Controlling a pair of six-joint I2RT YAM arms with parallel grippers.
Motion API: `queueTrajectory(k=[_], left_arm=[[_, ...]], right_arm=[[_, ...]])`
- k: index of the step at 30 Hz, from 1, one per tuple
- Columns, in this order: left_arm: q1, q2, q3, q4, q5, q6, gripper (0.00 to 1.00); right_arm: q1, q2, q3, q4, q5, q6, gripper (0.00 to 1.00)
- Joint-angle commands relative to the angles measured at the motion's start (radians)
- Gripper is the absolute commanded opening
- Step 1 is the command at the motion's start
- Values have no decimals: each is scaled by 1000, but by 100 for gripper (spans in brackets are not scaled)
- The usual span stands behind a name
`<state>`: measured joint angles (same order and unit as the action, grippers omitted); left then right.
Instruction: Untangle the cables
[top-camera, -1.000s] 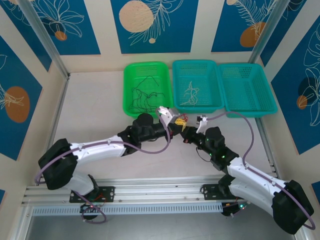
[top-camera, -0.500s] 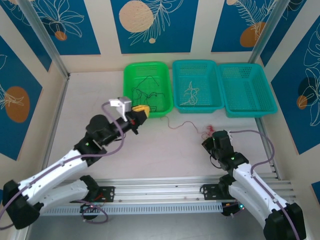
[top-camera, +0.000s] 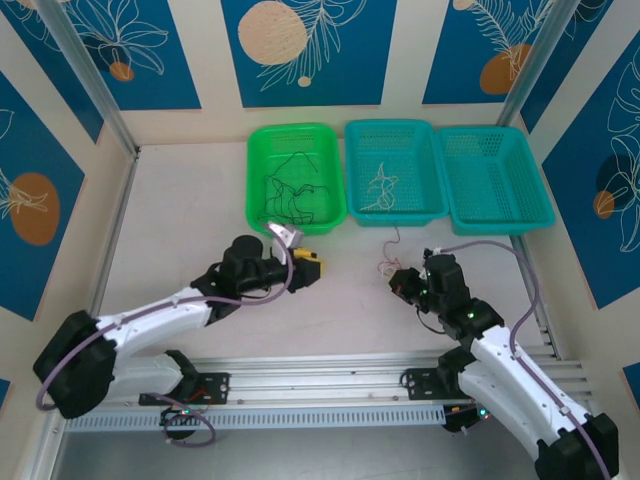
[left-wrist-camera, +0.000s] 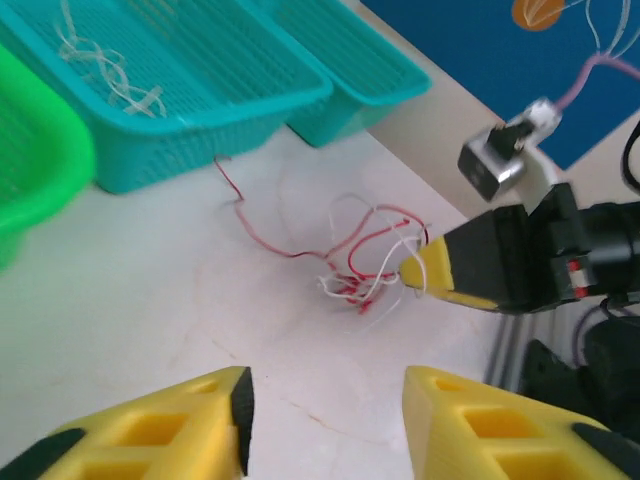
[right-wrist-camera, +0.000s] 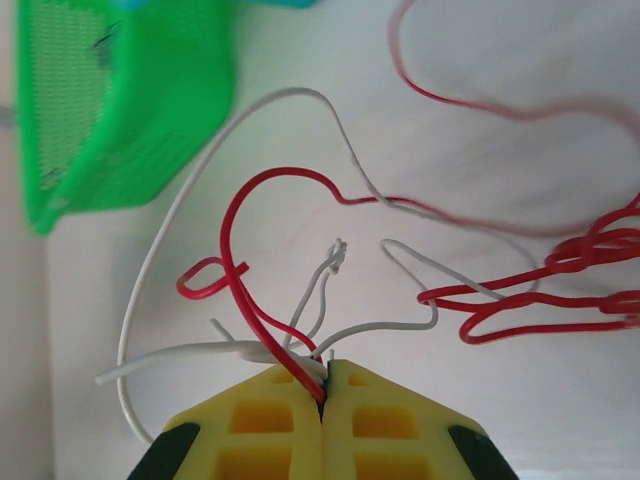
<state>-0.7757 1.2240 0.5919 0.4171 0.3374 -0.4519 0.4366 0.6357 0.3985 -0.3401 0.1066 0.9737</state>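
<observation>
Low over the table (top-camera: 180, 200), your right gripper (right-wrist-camera: 322, 378) clamps the red and white cables (left-wrist-camera: 352, 288); your left gripper (left-wrist-camera: 325, 405), stretched toward them, stands apart, empty.

3 baskets in a row at far side of table (top-camera: 180, 220): L basket (top-camera: 292, 127), mid basket (top-camera: 390, 124), R basket (top-camera: 495, 180). Cable heap (top-camera: 288, 190) in L basket, another clump (top-camera: 382, 188) in mid basket. Loose tangle (top-camera: 385, 265) on table before mid basket, btwn L gripper (top-camera: 312, 264), well apart from it, & R gripper (top-camera: 397, 282), touching it.
</observation>
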Motion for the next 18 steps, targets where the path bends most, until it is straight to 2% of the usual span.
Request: queueTrajectory(k=[1, 3, 5, 10, 18], left_arm=[[-31, 104, 97, 121, 142, -106, 53], [-53, 163, 145, 133, 119, -204, 61], [-64, 224, 200, 128, 122, -265, 63], [-83, 349, 290, 159, 147, -409, 60], [-102, 407, 322, -33, 20, -422, 62]], right_arm=[[75, -4, 44, 33, -25, -77, 0], [108, 10, 51, 39, 3, -80, 0], [128, 32, 51, 55, 12, -75, 0], [145, 67, 58, 79, 14, -72, 0], [146, 80, 66, 120, 13, -80, 0]])
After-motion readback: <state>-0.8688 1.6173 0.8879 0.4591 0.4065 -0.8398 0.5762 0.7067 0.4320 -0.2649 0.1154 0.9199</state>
